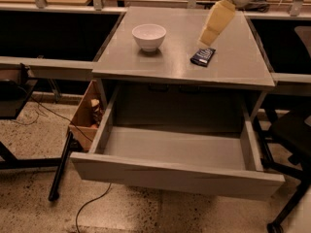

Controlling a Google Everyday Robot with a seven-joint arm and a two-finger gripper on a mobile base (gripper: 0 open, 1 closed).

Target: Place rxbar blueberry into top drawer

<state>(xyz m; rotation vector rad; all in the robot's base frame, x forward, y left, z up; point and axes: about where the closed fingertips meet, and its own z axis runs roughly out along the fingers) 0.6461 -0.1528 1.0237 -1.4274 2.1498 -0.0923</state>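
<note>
The hand (208, 37) is near the far end of the rxbar blueberry (202, 56), whether touching it or not cannot be told - nor can whether it is apart or together. The bar is lying flat on the counter (233, 67), right of the white bowl (149, 36), clear of every edge. The top drawer (175, 174) is standing pulled out below - its interior is offering open room.

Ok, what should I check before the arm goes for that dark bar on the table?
1. Top drawer pulled open: ok.
2. Drawer interior free for the bar: ok.
3. rxbar blueberry flat on the table, unobstructed: ok.
4. End effector near the bar's far end: ok.
5. White bowl well apart from the bar: ok.
6. End effector touching the bar: cannot tell.
</note>
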